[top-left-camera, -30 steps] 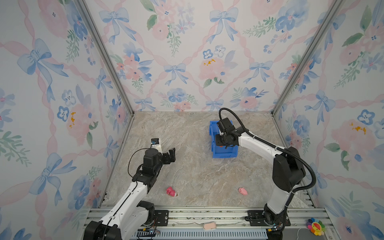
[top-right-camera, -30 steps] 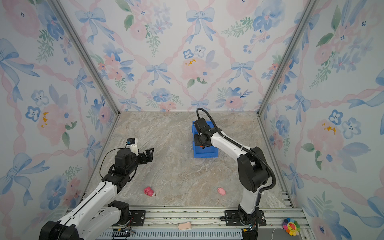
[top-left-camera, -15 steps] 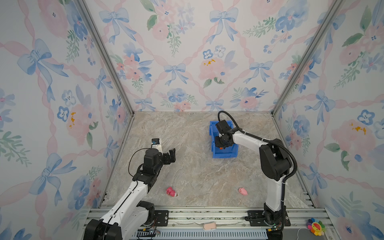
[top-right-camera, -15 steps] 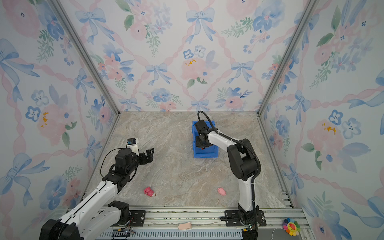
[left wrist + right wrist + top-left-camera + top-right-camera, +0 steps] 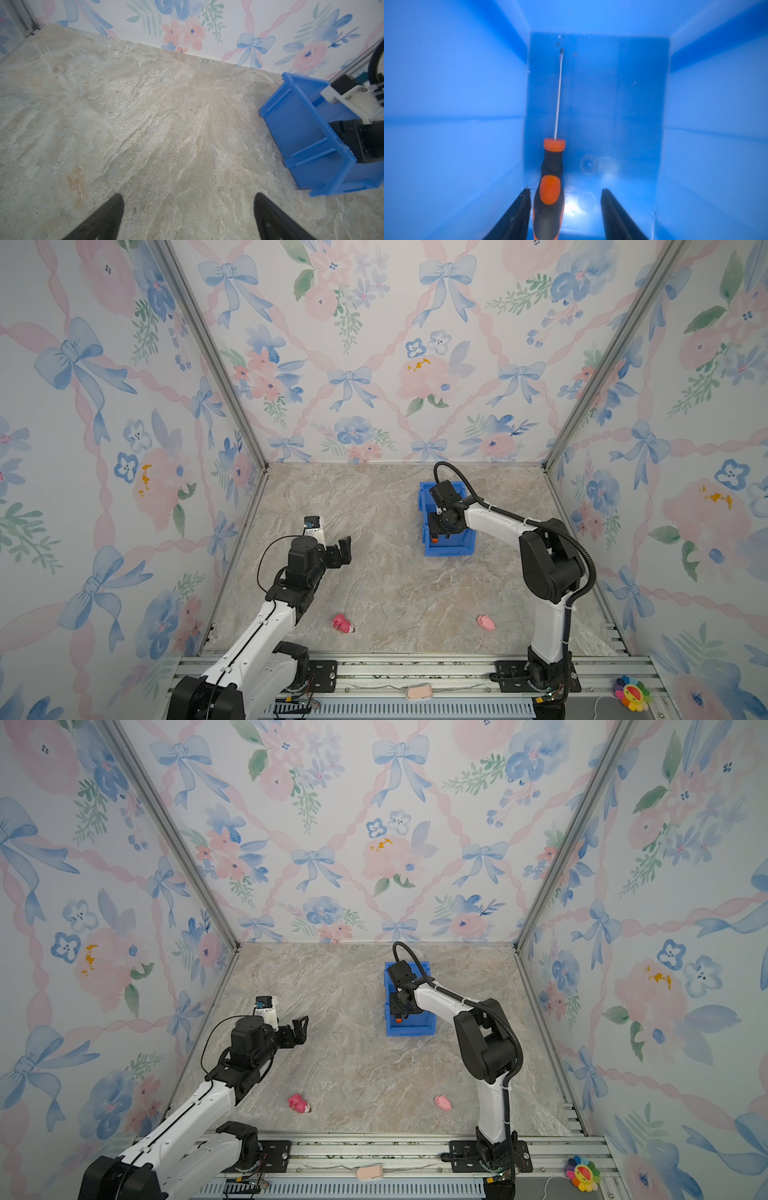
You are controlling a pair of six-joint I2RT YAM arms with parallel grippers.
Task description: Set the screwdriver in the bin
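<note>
Top views both show the metal rail (image 5: pixel 395 668) nearest me, and just past it a deep pink toy (image 5: pixel 342 622) on the left and a paler pink toy (image 5: pixel 486 622) on the right, well apart on the marbled tabletop (image 5: pixel 395 585). Further in, the left gripper (image 5: pixel 188 197) hangs over bare table on the left side, jaws spread wide with nothing between them. Beyond that, toward the back wall, the blue bin (image 5: pixel 449 549) stands with the right gripper (image 5: pixel 566 190) dipped down inside it. Seen from the right wrist, those jaws stand apart and clamp nothing. The screwdriver (image 5: pixel 550 187) is inside the bin, its black-and-orange handle between the jaws, just beside one and clear of the other, its thin silver shaft pointing away along the floor toward the far wall
</note>
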